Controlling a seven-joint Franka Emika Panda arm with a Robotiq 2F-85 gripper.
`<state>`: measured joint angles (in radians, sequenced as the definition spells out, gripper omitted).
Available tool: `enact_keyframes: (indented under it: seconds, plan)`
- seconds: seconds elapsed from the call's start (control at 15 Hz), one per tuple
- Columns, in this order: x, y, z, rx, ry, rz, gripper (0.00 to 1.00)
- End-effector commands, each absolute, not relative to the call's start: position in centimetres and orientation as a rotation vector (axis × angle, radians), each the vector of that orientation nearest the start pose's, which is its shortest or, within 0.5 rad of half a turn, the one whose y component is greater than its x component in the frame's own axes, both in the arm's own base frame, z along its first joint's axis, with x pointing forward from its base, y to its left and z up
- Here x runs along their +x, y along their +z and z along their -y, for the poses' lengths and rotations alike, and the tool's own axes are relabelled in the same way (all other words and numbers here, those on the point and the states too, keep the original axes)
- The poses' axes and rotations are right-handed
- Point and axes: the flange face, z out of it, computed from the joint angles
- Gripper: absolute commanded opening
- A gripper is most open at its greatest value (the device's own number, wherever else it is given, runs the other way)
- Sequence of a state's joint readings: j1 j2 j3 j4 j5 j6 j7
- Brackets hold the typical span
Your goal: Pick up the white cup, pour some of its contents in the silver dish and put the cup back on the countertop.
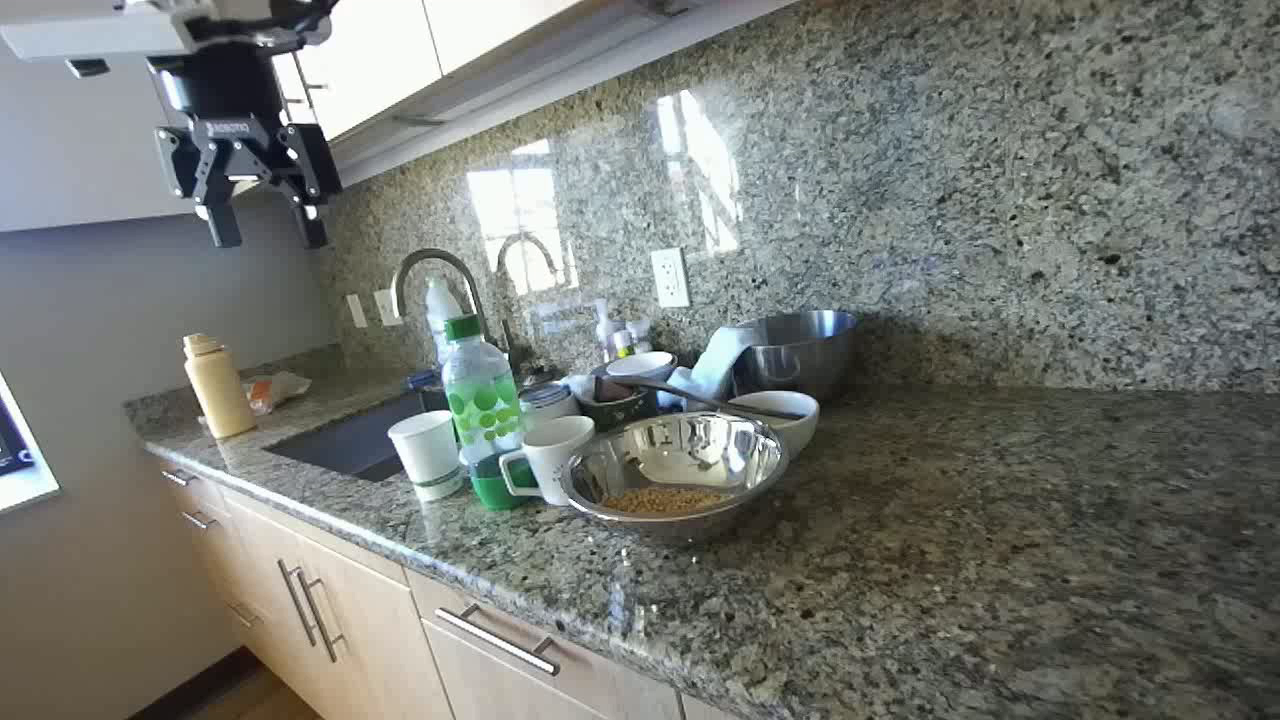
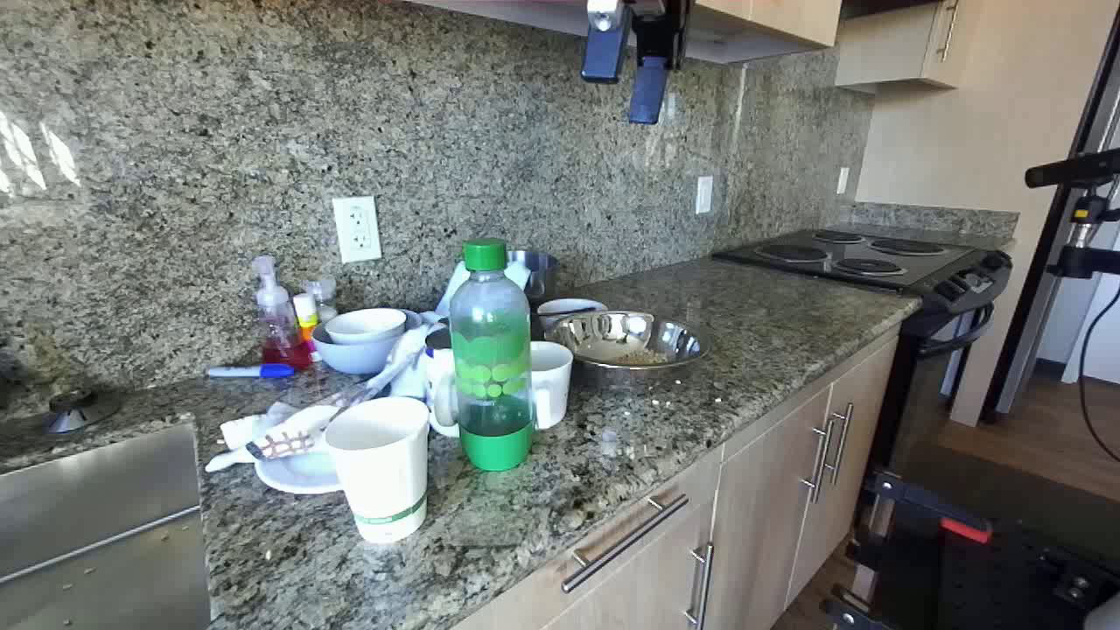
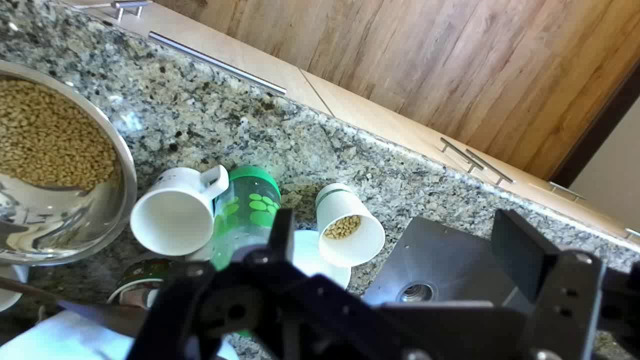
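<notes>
Gripper [image 3: 397, 232] above countertop [image 3: 165, 110], jaws apart.
Wrist view: white cup [image 3: 369, 232] upright, grains [image 3: 342, 227] inside; silver dish [image 3: 70, 215], also holding grains, at its 9 o'clock, green bottle [image 3: 247, 207] between.

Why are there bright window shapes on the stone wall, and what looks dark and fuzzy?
In an exterior view, they look like window reflections on the granite backsplash; in the wrist view, the tool is dark and blurry, while the white paper cup looks clearer.

I see: green-capped bottle [image 2: 492, 350] upright | white mug [image 2: 553, 385] just beside it | blue-capped marker [image 2: 254, 372] near pump bottle [image 2: 278, 319] | pale-yellow flask [image 1: 222, 392] standing near sink [image 1: 350, 435] | electric range [image 2: 844, 252]
</notes>
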<state>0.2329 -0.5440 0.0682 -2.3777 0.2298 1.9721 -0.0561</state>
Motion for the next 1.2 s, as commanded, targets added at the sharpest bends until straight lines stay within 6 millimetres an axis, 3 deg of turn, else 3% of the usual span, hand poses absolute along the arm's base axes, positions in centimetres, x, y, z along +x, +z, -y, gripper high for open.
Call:
enact_keyframes:
  seconds: [0.0,0.4,1.13]
  plan:
    - [37.9,53.3,-13.6,-2.912,-0.169,0.402,1.0]
    - [37.9,53.3,-13.6,-2.912,-0.169,0.402,1.0]
    - [45.2,49.0,-21.3,-2.904,-0.103,0.441,1.0]
